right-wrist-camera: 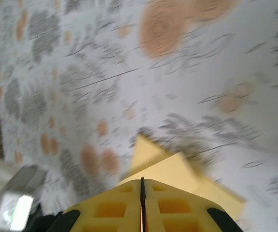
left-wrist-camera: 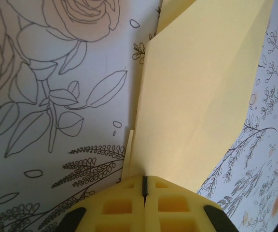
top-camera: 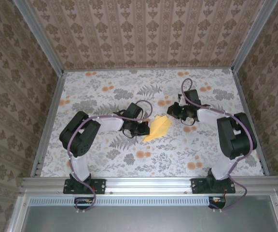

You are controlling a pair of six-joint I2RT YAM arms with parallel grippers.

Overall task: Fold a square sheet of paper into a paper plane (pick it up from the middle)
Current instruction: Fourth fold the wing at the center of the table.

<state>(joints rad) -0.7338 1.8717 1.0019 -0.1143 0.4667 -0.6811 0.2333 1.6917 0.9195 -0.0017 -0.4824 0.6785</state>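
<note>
The pale-yellow sheet of paper (top-camera: pixel 159 128) lies on the flowered table between both grippers, folded into a pointed dart, the paper plane. My left gripper (top-camera: pixel 145 128) is shut, and its fingertips meet the paper's left edge. In the left wrist view the paper (left-wrist-camera: pixel 201 106) spreads flat ahead of the shut left gripper (left-wrist-camera: pixel 144 180), and a narrow flap sticks out at its left. My right gripper (top-camera: pixel 174 112) is shut at the paper's far right corner. The blurred right wrist view has the paper's point (right-wrist-camera: pixel 151 152) just beyond the shut right gripper (right-wrist-camera: pixel 142 181). Neither view shows paper between the jaws.
Aluminium rails (top-camera: pixel 47 121) and patterned walls (top-camera: pixel 144 29) enclose the flowered table (top-camera: pixel 105 154) on three sides. Both arm bases (top-camera: pixel 83 183) sit at the near edge. Orange printed blotches (top-camera: pixel 140 154) mark the cloth.
</note>
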